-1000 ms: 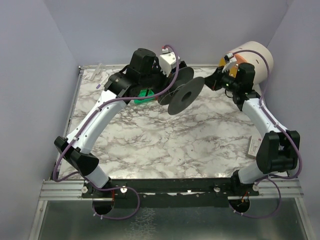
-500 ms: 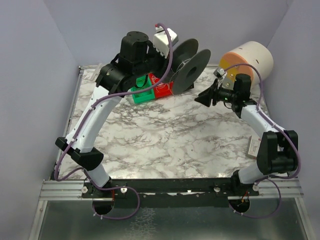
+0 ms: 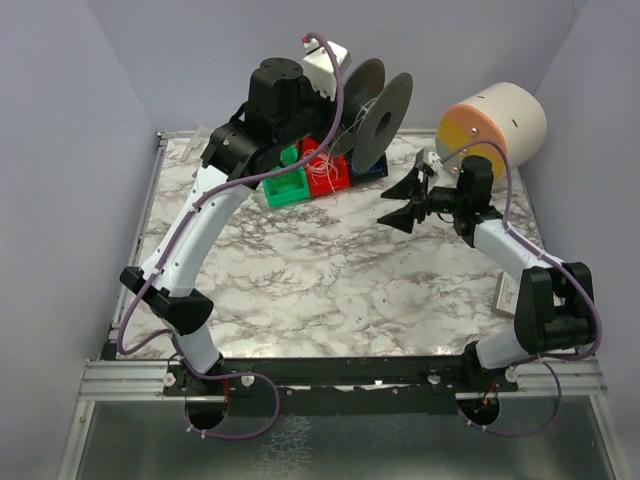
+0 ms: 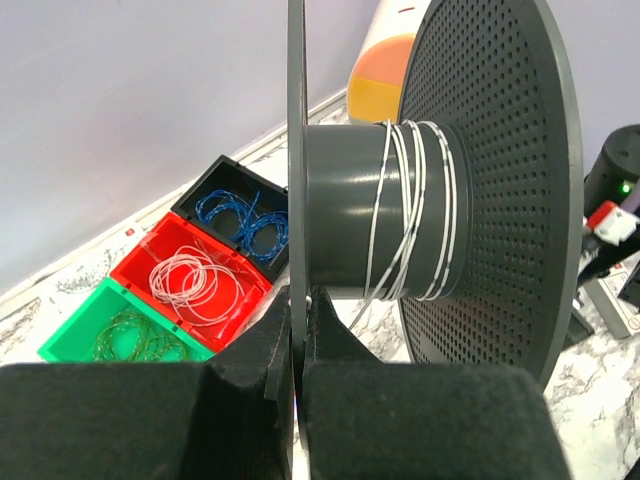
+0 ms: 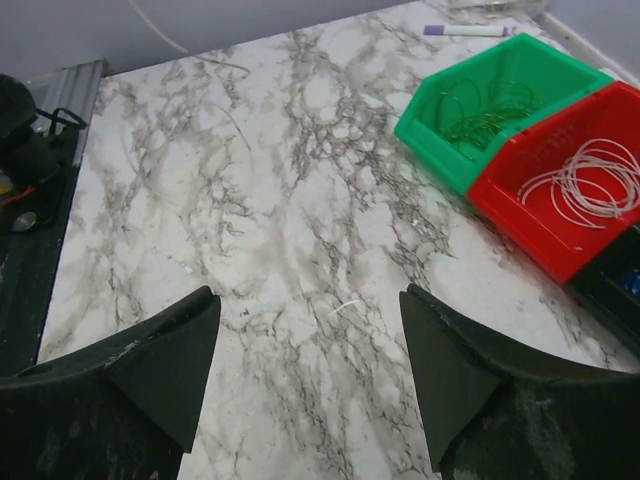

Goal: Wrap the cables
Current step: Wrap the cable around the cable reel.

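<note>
- Cables lie in three small bins set in a row at the far side of the bench (image 3: pixel 300 270). Leftmost is a thin green cable (image 4: pixel 128 335), loosely coiled in the green bin (image 4: pixel 62 343).
- Next, a whitish cable (image 4: pixel 195 280) lies in several slack loops in the red bin (image 4: pixel 135 266).
- Then a blue cable (image 4: pixel 240 215), in small tangled loops, sits in the black bin (image 4: pixel 196 200).
- Above and just right of the bins, the left gripper (image 4: pixel 297 300) has its jaws clamped on one thin flange of the dark grey spool (image 4: pixel 340 200). The hub axis is roughly level, and a few turns of whitish wire (image 4: pixel 410 200) ring the hub, one strand trailing down.
- Furthest right, the right gripper (image 3: pixel 403 202) hangs over bare bench, jaws wide apart with nothing between them. The bins lie to its left in the overhead view, and ahead and to the right in its own wrist view. It is the free arm and near the coils, so I judge the next pick falls to it.
</note>
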Motion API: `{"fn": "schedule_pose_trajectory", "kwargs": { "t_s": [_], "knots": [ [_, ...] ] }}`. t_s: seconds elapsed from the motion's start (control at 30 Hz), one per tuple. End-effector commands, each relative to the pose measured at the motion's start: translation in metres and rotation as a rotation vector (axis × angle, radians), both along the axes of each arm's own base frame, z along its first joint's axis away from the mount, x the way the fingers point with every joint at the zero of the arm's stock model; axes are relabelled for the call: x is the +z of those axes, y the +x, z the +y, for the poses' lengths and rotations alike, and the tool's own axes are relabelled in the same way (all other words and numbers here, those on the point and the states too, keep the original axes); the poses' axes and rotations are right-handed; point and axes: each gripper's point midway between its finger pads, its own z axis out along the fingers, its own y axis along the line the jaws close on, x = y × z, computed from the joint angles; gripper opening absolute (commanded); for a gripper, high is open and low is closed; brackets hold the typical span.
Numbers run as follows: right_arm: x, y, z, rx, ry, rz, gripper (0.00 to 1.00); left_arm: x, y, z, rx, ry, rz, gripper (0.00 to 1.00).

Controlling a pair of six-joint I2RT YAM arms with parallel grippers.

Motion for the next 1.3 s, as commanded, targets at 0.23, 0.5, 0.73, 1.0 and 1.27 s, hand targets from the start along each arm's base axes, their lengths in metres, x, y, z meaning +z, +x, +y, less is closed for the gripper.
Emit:
{"fn": "schedule_pose_trajectory", "kwargs": {
  "t_s": [0.23, 0.5, 0.73, 1.0, 1.27],
  "knots": [
    [0.033, -0.031, 0.053, 0.140, 0.111, -0.050, 0.78, 0.053, -0.008, -0.011, -0.033, -0.185, -0.061, 0.00],
    [0.051, -0.008, 0.056, 0.004, 0.239, -0.128, 0.87, 0.051, -0.014, -0.023, -0.089, -0.232, -0.012, 0.00],
    [0.042, 0.010, 0.053, -0.075, 0.184, -0.138, 0.88, 0.053, -0.011, -0.022, -0.077, -0.238, -0.018, 0.00],
    [0.031, 0.001, 0.052, -0.025, 0.116, -0.162, 0.87, 0.052, -0.011, -0.025, -0.085, -0.240, -0.011, 0.00],
    [0.054, -0.030, 0.074, 0.176, 0.185, -0.184, 0.87, 0.046, -0.014, -0.031, -0.115, -0.242, 0.014, 0.00]
  ]
}}
